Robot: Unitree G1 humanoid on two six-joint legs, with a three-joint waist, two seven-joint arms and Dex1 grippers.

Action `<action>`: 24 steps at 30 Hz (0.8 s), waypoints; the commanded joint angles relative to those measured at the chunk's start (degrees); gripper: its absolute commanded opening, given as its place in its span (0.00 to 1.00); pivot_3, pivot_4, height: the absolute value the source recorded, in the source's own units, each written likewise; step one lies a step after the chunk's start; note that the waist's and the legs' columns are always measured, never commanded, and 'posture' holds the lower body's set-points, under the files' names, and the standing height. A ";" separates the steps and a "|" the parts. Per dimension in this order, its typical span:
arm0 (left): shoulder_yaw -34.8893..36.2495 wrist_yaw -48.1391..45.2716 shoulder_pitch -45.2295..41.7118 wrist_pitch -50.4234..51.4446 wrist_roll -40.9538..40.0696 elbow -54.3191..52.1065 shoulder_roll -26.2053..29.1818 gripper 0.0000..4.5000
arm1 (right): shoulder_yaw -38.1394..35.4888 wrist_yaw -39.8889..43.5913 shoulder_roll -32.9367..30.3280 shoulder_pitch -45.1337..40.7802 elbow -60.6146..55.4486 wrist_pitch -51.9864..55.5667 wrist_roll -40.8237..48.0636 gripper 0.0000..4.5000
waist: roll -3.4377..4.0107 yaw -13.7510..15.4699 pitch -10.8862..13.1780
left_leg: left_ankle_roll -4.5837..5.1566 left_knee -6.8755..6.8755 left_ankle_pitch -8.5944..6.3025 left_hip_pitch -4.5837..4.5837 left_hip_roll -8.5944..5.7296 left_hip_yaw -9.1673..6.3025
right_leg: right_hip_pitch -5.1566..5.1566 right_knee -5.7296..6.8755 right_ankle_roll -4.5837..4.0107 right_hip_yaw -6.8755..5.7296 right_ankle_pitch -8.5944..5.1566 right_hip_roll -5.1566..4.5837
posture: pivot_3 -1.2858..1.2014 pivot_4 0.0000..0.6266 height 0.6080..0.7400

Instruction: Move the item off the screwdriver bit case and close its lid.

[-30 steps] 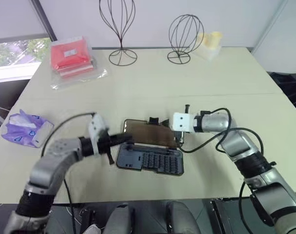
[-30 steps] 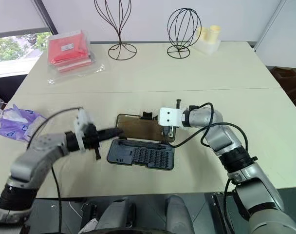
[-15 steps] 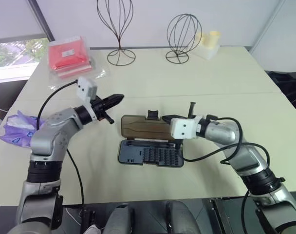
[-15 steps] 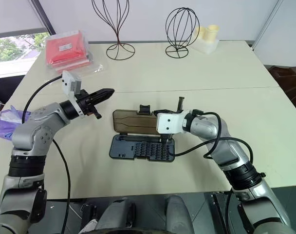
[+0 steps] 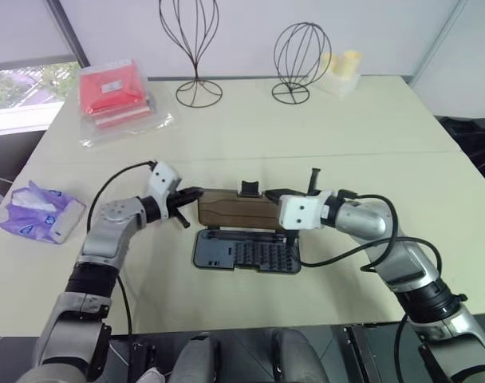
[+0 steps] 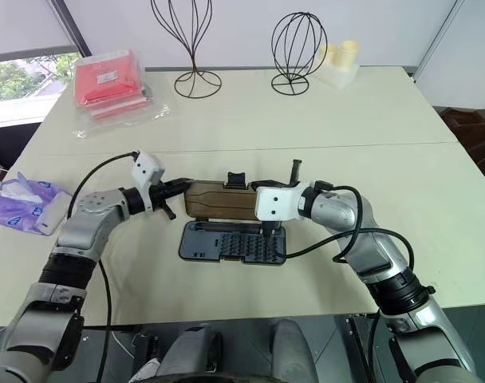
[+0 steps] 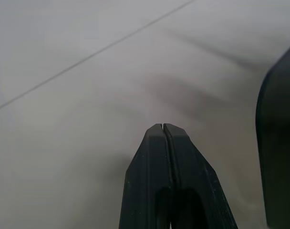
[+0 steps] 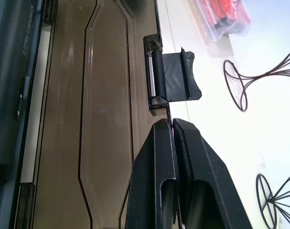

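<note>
The screwdriver bit case [image 5: 246, 252] lies open near the table's front, its dark tray showing rows of bits. Its brown lid [image 5: 234, 209] stands tilted up behind the tray, with the black latch tab [image 5: 250, 188] on its far edge. My left gripper [image 5: 193, 193] is shut and empty, its tips close beside the lid's left end. My right gripper [image 8: 172, 121] is shut and empty, lying along the lid's face near the latch tab. The item, a purple-and-white tissue pack [image 5: 39, 212], lies on the table far to the left, clear of the case.
A red packet in clear wrapping [image 5: 115, 92] lies at the back left. Two wire stands [image 5: 196, 56] [image 5: 303, 56] and a pale yellow object [image 5: 344, 68] stand along the far edge. Cables trail from both wrists over the table.
My left gripper has come down and to the right, from above the table to the lid's left end. The right gripper has hardly moved in the last half second.
</note>
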 commanded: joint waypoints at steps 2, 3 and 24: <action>0.42 -2.51 -2.45 -3.19 0.65 2.94 -0.49 0.00 | -1.02 0.13 -0.22 -0.41 -1.88 -0.36 0.35 0.01 | 0.00 0.01 0.00 | 0.00 0.00 0.00 0.00 0.00 0.00 | 0.00 0.00 0.00 0.00 0.00 0.00 | 0.52 0.24 1.00; 0.73 -3.41 -2.78 -3.56 0.01 3.48 -0.95 0.00 | -1.06 0.20 -0.39 -0.35 -1.87 -0.43 0.32 0.01 | 0.00 0.02 0.00 | 0.00 0.00 0.00 0.00 0.00 0.00 | 0.00 0.00 0.00 0.00 0.00 0.00 | 0.52 0.24 1.00; 1.42 -9.93 -4.73 -2.86 -1.46 4.27 -3.42 0.00 | -1.24 1.17 -1.29 -1.50 -1.30 -0.14 -0.51 0.78 | 0.00 0.03 0.00 | 0.01 0.02 -0.01 -0.01 0.00 0.00 | 0.01 0.00 0.00 0.00 0.00 0.02 | 0.52 0.24 1.00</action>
